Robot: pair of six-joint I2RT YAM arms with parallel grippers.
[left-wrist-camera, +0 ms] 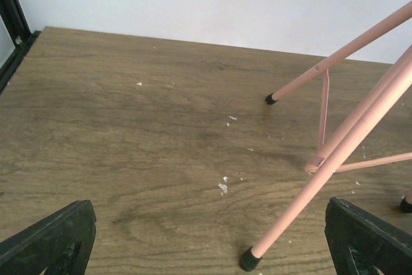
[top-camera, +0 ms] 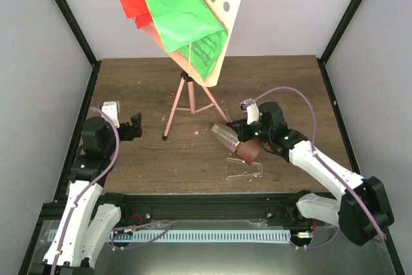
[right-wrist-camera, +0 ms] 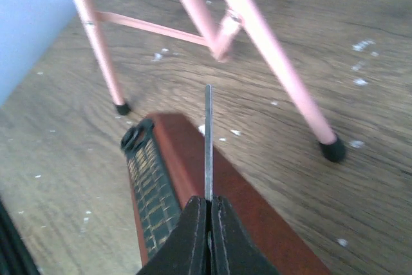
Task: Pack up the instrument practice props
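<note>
**Top view.** The stand [top-camera: 230,20] is upright at the back centre of the surface [top-camera: 129,82], with the sheets [top-camera: 174,11] resting on its desk. The left hand [top-camera: 123,115] sits left of the tripod, jaws wide apart, holding nothing. The right hand [top-camera: 235,134] is right of the tripod, at the metronome [top-camera: 243,146], which is tilted with its narrow end toward the stand. The cover [top-camera: 244,170] lies on the surface just in front of the metronome, apart from it.

**Left wrist view.** Both fingers frame bare wood. Two stand feet show ahead and between them, untouched.

**Right wrist view.** The fingers are together, clamped on the metronome's thin rod [right-wrist-camera: 208,133] (the pendulum, by the look of it). The brown body lies beneath. Whether the body is clear of the surface cannot be told.

**Step in hand.** The metronome is being handled, probably to stow the rod or right the body before capping. Nothing looks packed yet.

**Next move.** Use a gentle hold, because the rod is thin and could bend. Seat the body upright, then fit the cover. Sheets and stand follow.
</note>
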